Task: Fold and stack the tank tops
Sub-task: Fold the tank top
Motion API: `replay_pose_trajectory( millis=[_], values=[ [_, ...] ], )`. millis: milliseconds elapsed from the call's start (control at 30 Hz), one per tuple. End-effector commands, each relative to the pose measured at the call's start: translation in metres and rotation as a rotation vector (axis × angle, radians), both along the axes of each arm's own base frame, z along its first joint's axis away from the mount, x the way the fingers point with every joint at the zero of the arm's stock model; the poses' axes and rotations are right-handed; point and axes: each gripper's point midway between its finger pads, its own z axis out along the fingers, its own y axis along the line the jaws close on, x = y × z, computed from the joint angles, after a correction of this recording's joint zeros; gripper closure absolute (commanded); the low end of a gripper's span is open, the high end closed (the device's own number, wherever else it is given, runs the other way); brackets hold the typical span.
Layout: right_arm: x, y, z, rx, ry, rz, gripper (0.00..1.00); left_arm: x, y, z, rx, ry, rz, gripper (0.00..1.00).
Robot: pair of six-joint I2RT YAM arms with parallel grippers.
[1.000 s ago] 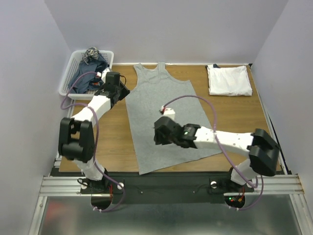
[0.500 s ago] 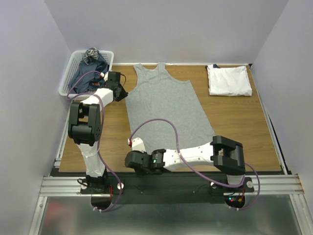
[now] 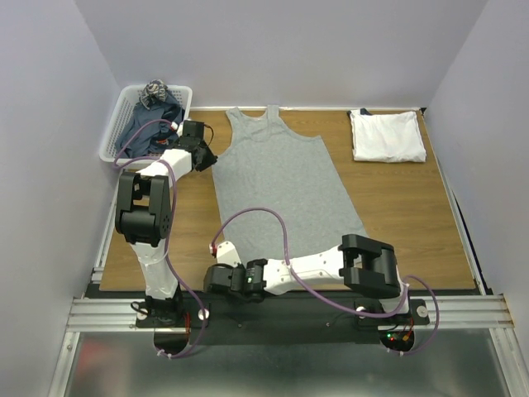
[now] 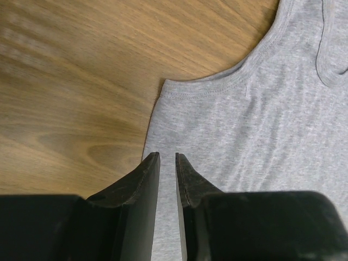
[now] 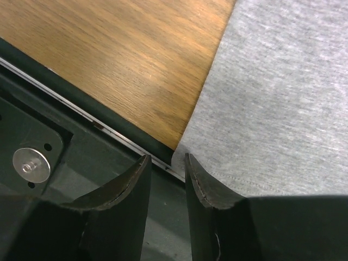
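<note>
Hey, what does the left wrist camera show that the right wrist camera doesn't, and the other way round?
Only the left wrist view shows the grey tank top's ribbed armhole edge and a curve of neckline trim, with the left claw narrowly parted over the shirt's side edge.

Only the right wrist view shows the hem corner, the black base plate with its silver bolt, and the right claw, open, with that corner showing between its fingers.

Both show the same grey tank top lying on the wooden table.
</note>
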Motion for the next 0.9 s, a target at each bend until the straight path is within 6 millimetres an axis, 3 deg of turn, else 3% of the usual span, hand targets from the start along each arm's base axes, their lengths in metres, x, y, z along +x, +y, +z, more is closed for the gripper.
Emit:
replay_pose_trajectory(
  millis=[0,133,367,633,867],
  values=[
    [0.0,0.002,0.0,-0.022,-0.03,-0.013,0.63,0.015,0.0,0.02,-0.007,-0.066,-0.003,0.71],
    [0.006,-0.004,0.001,-0.055,-0.066,-0.027,0.63,0.015,0.0,0.02,-0.011,-0.065,0.0,0.71],
    [0.008,-0.001,0.021,-0.043,-0.119,-0.034,0.63,0.017,-0.001,0.024,-0.016,-0.077,-0.004,0.71],
    [-0.003,0.005,0.015,-0.098,-0.161,0.005,0.63,0.016,0.001,0.021,-0.017,-0.069,-0.001,0.71],
    [0.003,-0.002,0.006,-0.163,-0.199,-0.009,0.63,0.016,0.001,0.018,-0.021,-0.064,-0.001,0.71]
  ],
)
